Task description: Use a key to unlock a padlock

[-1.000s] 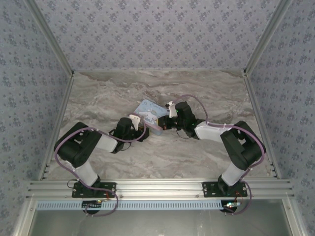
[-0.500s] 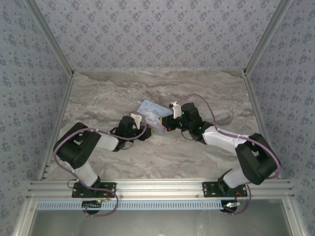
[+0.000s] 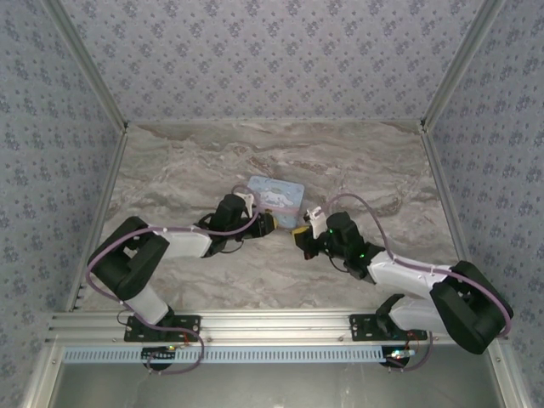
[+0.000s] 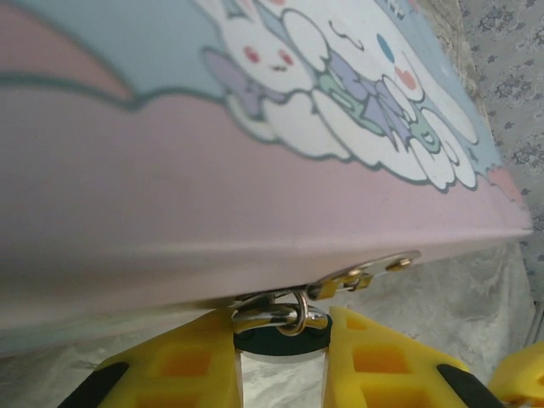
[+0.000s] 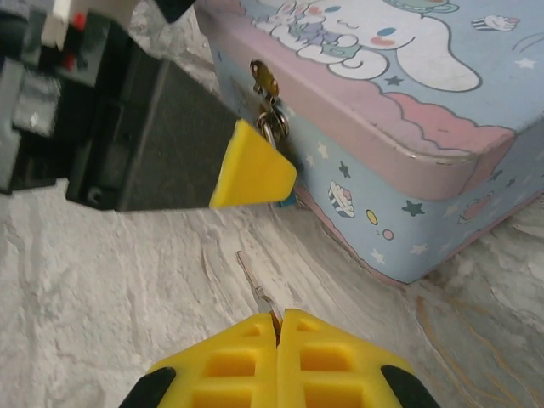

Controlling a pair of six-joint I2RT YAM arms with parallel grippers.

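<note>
Teal padlock [image 4: 282,338] on pale blue cartoon tin [image 5: 408,127]: clamped steady by left gripper [image 4: 282,361]; right gripper [image 5: 276,330] pinches silvery key [image 5: 257,293] for insertion.

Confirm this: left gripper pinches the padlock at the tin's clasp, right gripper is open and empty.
Wrong on the right gripper: the right wrist view shows it shut on a thin key. The left gripper does pinch the padlock at the tin's clasp.

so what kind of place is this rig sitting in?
Probably a staged robot test cell, not a real room: a marble-look tabletop boxed in on three sides by floral-wallpaper panels, with an aluminium extrusion frame along the near edge.
</note>
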